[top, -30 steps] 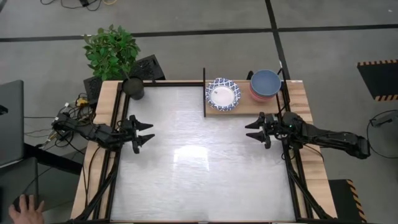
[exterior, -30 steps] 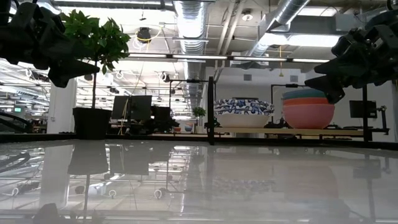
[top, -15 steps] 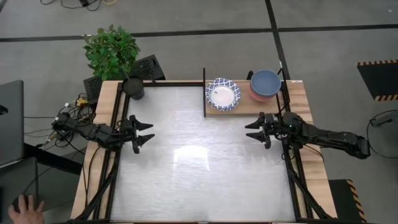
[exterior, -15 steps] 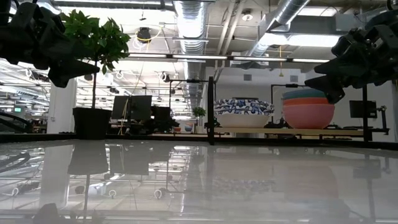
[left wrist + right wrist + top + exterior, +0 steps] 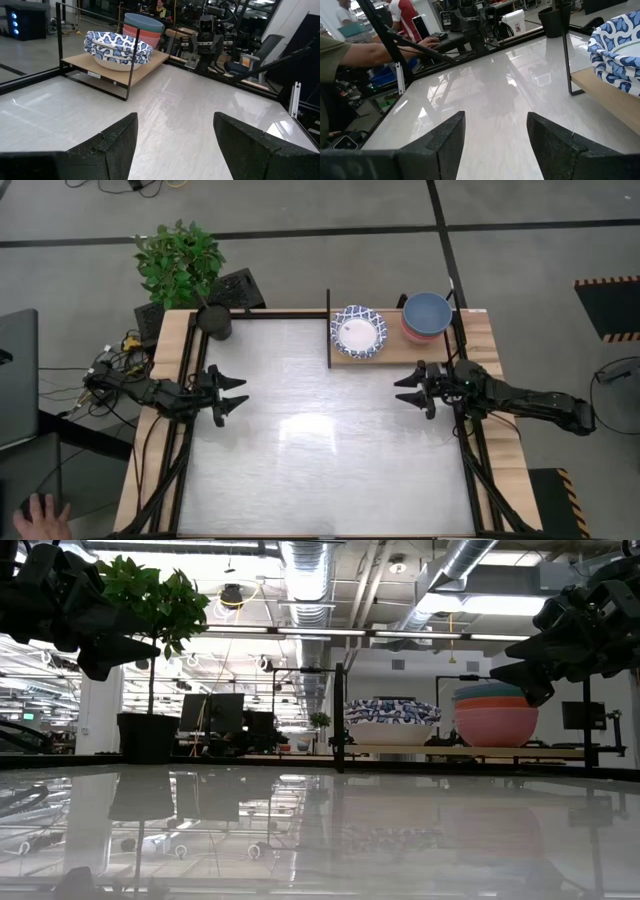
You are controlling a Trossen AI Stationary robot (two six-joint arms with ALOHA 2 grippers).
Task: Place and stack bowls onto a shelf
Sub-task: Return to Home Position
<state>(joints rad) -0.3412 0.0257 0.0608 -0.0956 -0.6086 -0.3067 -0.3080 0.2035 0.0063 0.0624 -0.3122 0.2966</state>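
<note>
Two stacks of bowls rest by their bases on the light wooden shelf point(image 5: 400, 352) at the table's far right. One stack is the white, blue-patterned bowls point(image 5: 358, 331) point(image 5: 392, 721) point(image 5: 119, 48). The other is the solid-coloured stack point(image 5: 495, 716), its blue bowl point(image 5: 427, 312) on top and a pink one at the bottom. My left gripper point(image 5: 234, 394) point(image 5: 172, 135) hovers open over the table's left edge. My right gripper point(image 5: 408, 390) point(image 5: 495, 131) hovers open just in front of the shelf, at the right edge. Both hold nothing.
A potted plant point(image 5: 183, 265) stands at the far left corner. Thin black posts point(image 5: 328, 328) frame the shelf. The glossy white tabletop point(image 5: 320, 440) stretches between the arms. A person's hand point(image 5: 38, 515) shows beyond the near left corner; people point(image 5: 350, 50) work beyond the table's left side.
</note>
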